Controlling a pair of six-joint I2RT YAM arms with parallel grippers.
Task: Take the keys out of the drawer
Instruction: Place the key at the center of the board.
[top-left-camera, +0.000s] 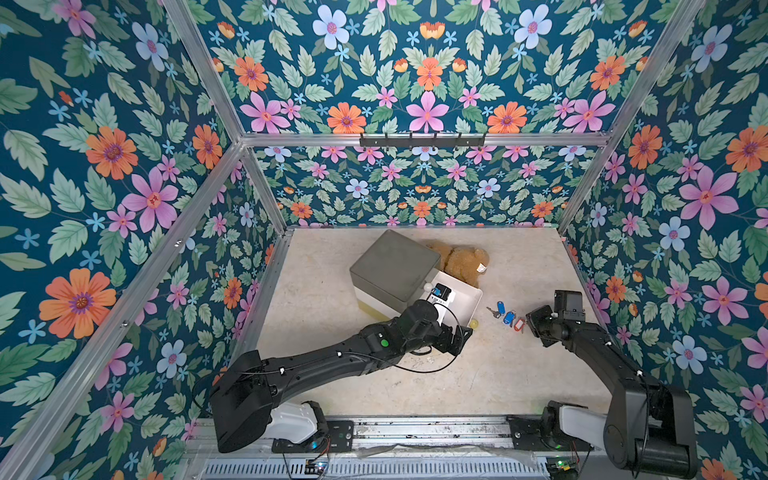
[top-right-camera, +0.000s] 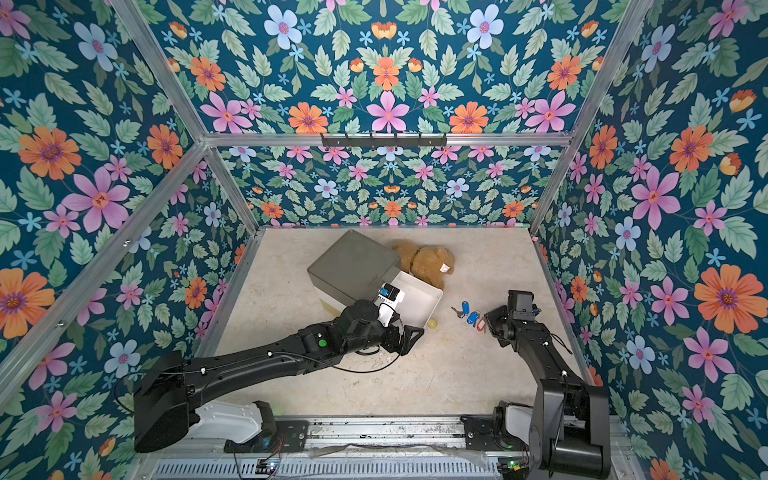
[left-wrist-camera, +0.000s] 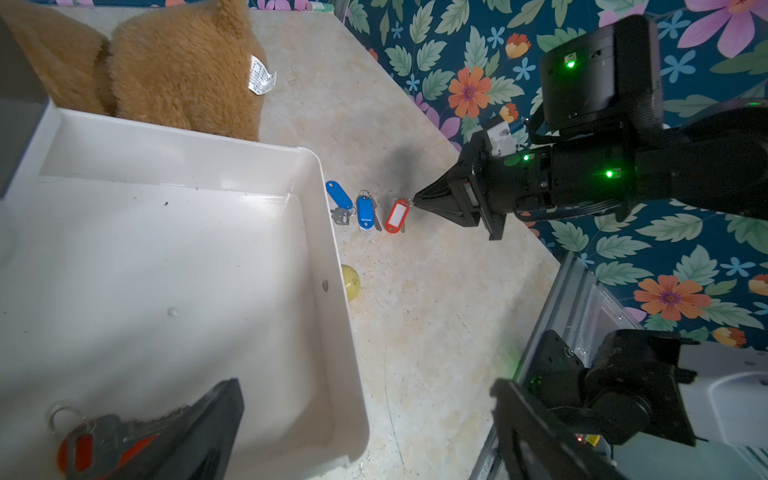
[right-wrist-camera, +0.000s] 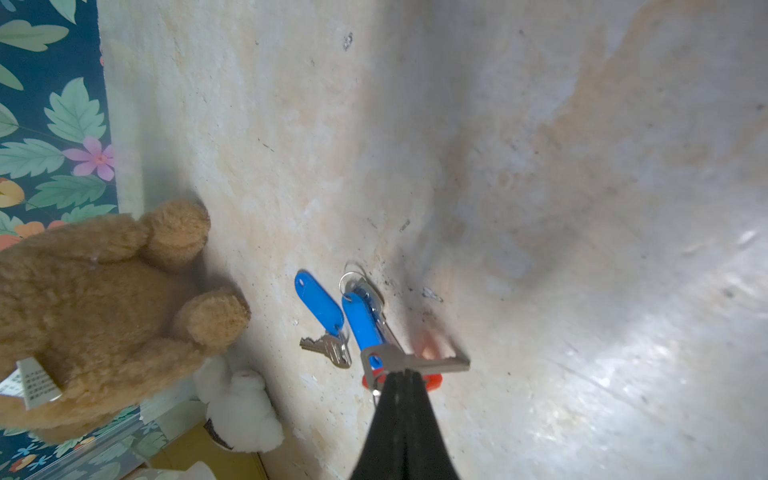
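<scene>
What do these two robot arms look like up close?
The left arm and right arm are black segments on white base shells. The left carries a green round dot and thin looping black cables. The right end effector tapers to a black wedge, green lights behind.

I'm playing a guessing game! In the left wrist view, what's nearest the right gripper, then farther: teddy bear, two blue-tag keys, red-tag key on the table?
1. Red-tag key, pinched by the right gripper.
2. Blue-tag key, beside it.
3. Other blue-tag key, by the drawer.
4. Teddy bear, behind the drawer.

Even, soft light — wrist views blurred and warped at edges.
</scene>
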